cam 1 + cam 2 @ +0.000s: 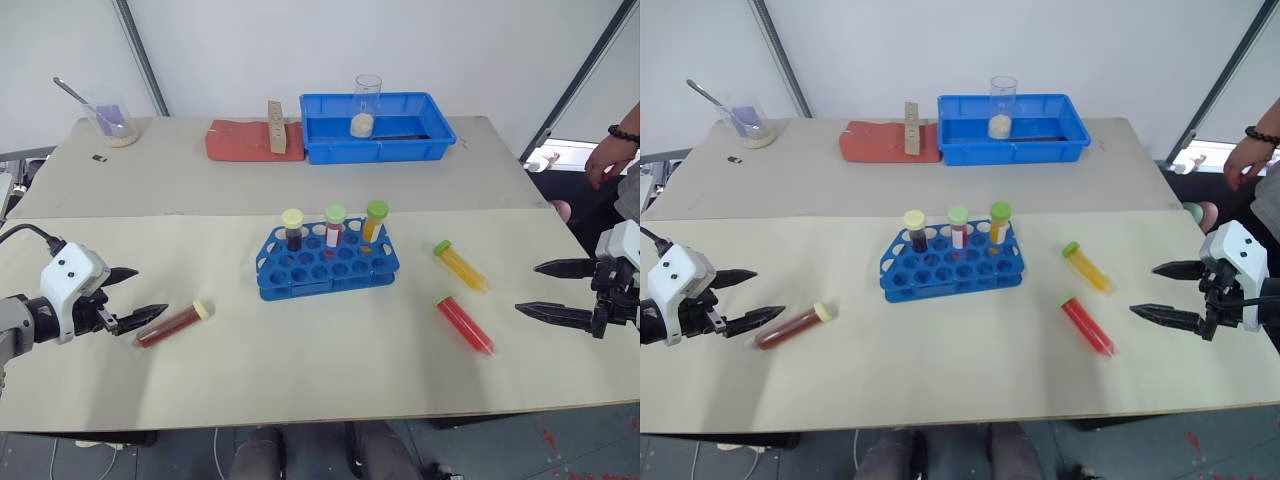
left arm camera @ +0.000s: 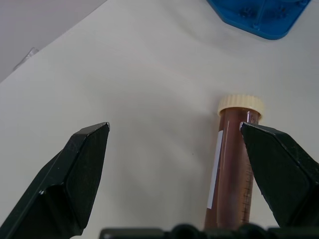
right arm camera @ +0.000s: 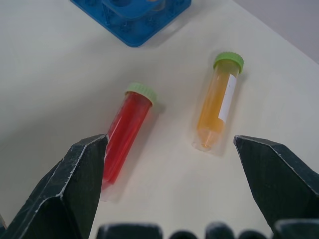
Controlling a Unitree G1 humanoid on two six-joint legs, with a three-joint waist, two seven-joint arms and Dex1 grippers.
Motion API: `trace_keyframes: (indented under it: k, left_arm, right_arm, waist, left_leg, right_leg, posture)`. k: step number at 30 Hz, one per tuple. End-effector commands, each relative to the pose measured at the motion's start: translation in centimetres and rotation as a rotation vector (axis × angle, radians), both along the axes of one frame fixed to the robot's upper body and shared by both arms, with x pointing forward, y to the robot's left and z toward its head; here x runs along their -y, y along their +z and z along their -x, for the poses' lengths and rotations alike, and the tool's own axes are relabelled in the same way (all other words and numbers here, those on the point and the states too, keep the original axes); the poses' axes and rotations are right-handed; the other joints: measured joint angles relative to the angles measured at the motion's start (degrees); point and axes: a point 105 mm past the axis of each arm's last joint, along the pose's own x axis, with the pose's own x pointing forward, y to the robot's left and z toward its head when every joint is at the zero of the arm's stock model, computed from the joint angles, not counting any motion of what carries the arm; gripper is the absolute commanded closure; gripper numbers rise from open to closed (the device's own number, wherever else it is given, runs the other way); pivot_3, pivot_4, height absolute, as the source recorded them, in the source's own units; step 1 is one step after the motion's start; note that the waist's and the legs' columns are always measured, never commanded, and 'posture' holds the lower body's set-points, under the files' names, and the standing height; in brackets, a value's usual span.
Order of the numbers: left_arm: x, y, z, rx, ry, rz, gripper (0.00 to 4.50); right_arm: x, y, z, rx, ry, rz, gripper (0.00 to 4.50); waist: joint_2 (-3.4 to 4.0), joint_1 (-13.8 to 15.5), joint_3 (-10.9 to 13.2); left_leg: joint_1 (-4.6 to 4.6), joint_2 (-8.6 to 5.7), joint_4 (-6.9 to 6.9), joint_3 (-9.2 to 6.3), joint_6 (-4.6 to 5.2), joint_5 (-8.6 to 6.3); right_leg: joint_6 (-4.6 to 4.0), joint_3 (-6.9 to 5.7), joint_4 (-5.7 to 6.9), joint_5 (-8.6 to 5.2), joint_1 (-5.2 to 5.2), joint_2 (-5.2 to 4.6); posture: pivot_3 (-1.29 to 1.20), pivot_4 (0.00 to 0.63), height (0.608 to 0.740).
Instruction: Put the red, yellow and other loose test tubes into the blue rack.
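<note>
Hovering with both grippers' fingers wide, I see the brown tube (image 1: 174, 324) lying on the bench just beside my left gripper (image 1: 130, 296), its cap toward the blue rack (image 1: 327, 262).

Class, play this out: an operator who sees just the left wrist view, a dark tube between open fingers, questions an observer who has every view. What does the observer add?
Operator: Any other loose tubes?
Observer: Yes, a red tube and a yellow tube lie near the right gripper.
Operator: Is the rack empty?
Observer: No, the blue rack already holds three capped tubes in its back row.
Operator: Is the right gripper holding anything?
Observer: No, it is open with nothing held.
</note>
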Motion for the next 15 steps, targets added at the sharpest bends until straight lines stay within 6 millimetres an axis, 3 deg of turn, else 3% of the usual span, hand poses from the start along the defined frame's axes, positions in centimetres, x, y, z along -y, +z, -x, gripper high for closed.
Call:
trace_keyframes:
  k: [1,4,10,15]
  left_arm:
    - [0.3,0.8,0.1,0.024,-0.033,-0.016,0.0]
    - [1.7,1.2,0.3,0.02,-0.095,-0.004,0.0]
    - [8.2,2.5,0.6,0.044,-0.321,0.058,0.0]
    - [12.6,3.0,1.3,0.032,-0.508,0.102,0.0]
  right_arm:
    - [0.1,1.5,-0.2,0.069,0.006,0.011,0.02]
    - [-0.1,1.7,-0.3,0.07,0.003,0.0,0.02]
    - [-2.8,2.7,-0.9,0.107,0.095,0.047,0.02]
    - [-4.5,2.8,-2.9,0.068,0.08,0.107,0.02]
  waist:
    - [0.0,0.01,0.0]
    - [0.0,0.0,0.0]
    - [0.0,0.03,0.0]
    - [0.0,-0.4,0.0]
  left_leg:
    - [0.0,0.0,0.0,0.0,0.0,0.0]
    - [0.01,0.0,0.0,0.0,0.0,0.0]
    - [0.0,-0.02,0.06,0.0,-0.02,0.02]
    - [0.05,-0.03,0.29,-0.02,-0.03,0.02]
  right_leg:
    - [0.0,0.0,0.0,0.0,0.0,0.0]
    - [0.0,0.0,0.02,0.0,0.0,0.0]
    - [0.14,0.02,0.05,0.08,0.03,-0.01]
    - [0.17,0.07,0.43,0.08,0.01,0.04]
  posture:
    - [0.0,0.15,0.74]
    - [0.0,0.15,0.74]
    - [0.0,0.15,0.74]
    - [0.0,0.15,0.74]
